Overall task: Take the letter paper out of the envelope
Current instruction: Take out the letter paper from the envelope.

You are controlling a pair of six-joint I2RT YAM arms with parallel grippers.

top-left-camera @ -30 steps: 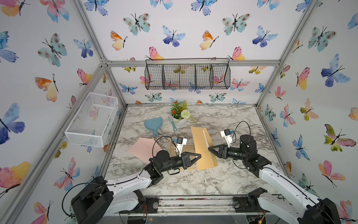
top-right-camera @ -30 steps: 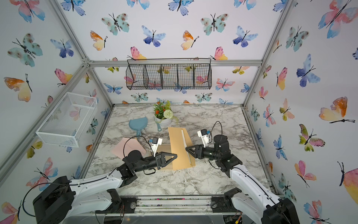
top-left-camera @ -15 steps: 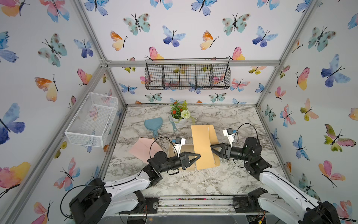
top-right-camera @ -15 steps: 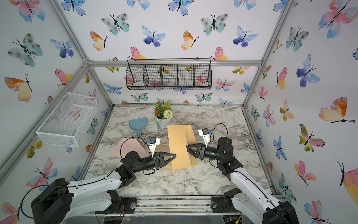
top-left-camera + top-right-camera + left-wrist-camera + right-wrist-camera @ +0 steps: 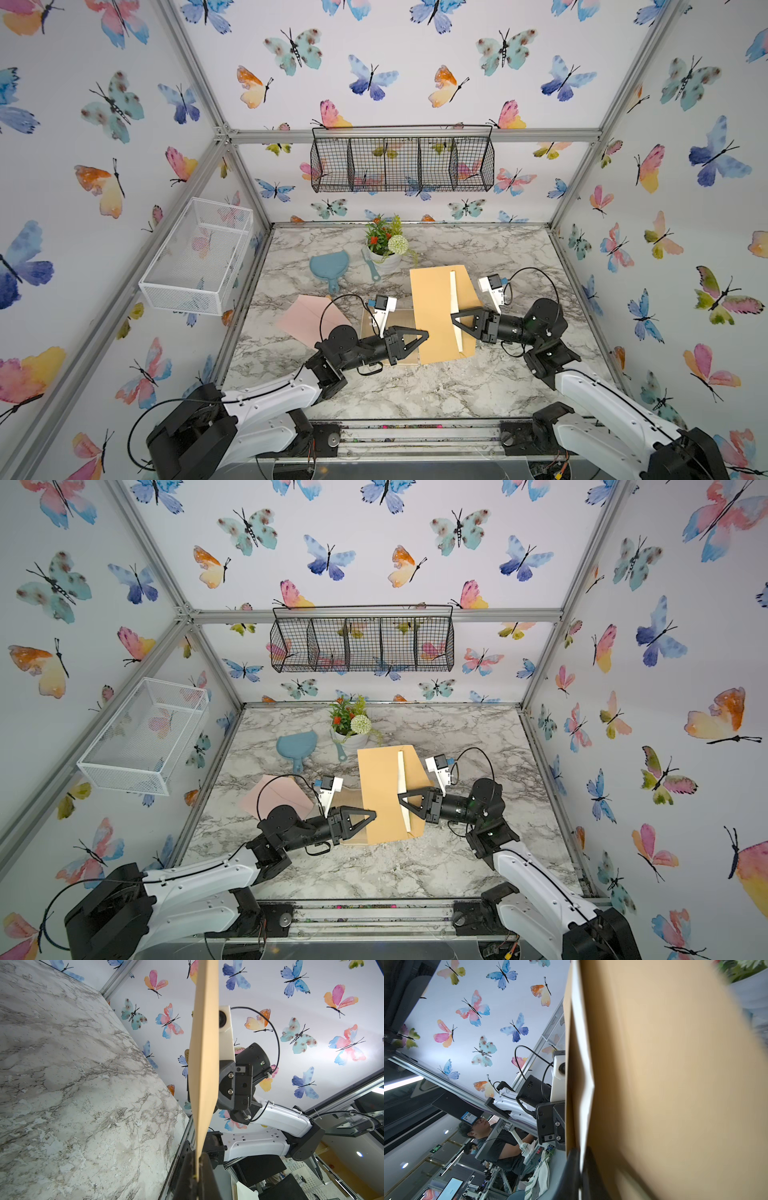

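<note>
Two tools are pinching now, where a second ago only one was. The right tool [image 5: 581, 1153], which stood with its jaws apart just off the envelope's edge, has closed them together. Its wrist view shows the white letter paper [image 5: 583, 1084] running straight down into the slit between its fingers. Whether a layer of the tan envelope [image 5: 664, 1084] is caught in there with it, I cannot tell; the brown wall lies tight against the sheet right at the tips. The left tool [image 5: 197, 1159] is clamped on the opposite edge of the envelope, as it was before, and the thin edge rises from between its fingers. By my reading the grasp is made and the pull can begin: the right tool should draw the sheet away from the left tool's hold.

Both top views show the envelope [image 5: 432, 307] held off the worktop [image 5: 415, 395] between the two tool tips, a plain tan rectangle, flat and stiff-looking, its broad face turned upward. The letter paper [image 5: 401, 771] shows only as a narrow white strip along the side by the right tool; most of it sits inside. Off to the left tool's outer side, a pink envelope [image 5: 307, 320] lies flat on the worktop, well apart from the work.
</note>
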